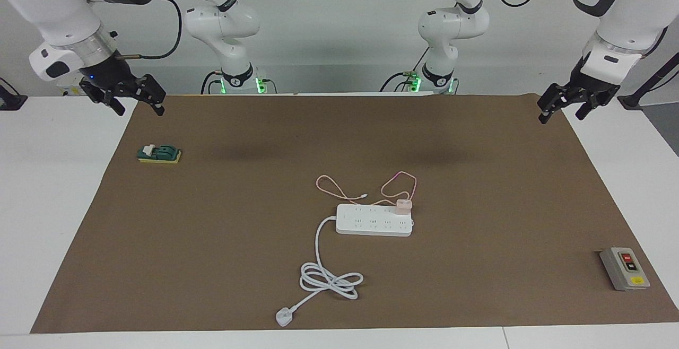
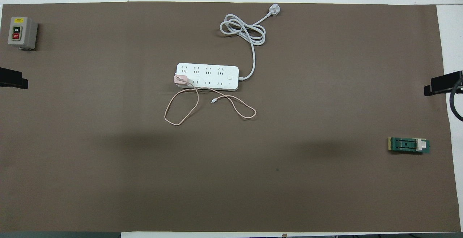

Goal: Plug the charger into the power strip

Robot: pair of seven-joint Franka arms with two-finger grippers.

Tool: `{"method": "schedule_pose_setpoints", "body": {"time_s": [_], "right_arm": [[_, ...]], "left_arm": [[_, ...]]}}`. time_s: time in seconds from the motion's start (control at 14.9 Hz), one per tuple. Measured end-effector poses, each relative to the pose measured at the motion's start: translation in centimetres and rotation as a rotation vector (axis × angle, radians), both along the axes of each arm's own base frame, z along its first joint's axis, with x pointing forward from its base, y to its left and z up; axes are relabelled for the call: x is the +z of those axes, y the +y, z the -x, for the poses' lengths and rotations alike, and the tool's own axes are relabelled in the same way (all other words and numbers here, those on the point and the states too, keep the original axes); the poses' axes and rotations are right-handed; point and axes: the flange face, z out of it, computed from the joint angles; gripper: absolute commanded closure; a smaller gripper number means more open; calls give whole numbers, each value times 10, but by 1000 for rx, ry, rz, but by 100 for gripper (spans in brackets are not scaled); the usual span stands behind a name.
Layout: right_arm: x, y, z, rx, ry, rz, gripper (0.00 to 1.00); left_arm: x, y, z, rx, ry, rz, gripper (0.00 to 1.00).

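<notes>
The white power strip [image 1: 374,220] lies mid-table, its thick white cord [image 1: 329,280] coiled farther from the robots and ending in a plug [image 1: 284,317]. The small pink charger [image 1: 402,206] stands upright on the strip, seated over an outlet in the row nearer to the robots, at the end toward the left arm. Its thin pink cable [image 1: 345,190] loops on the mat nearer to the robots. The strip [image 2: 208,76] and charger [image 2: 180,80] also show in the overhead view. My right gripper [image 1: 139,106] and left gripper [image 1: 561,114] hang open and empty over the mat's left and right sides, away from the strip.
A green-and-yellow block [image 1: 159,154] lies toward the right arm's end of the table. A grey box with a red button and a yellow label [image 1: 624,268] lies toward the left arm's end, farther from the robots. The brown mat [image 1: 212,243] covers the table.
</notes>
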Motion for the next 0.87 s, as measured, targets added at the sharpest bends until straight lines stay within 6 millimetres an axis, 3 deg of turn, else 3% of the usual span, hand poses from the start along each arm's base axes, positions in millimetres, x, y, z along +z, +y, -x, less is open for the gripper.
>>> {"method": "schedule_pose_setpoints", "body": {"time_s": [0.87], "right_arm": [[0, 0, 0, 0, 0, 0, 0]], "left_arm": [[-4, -19, 6, 0, 50, 6, 0]]}}
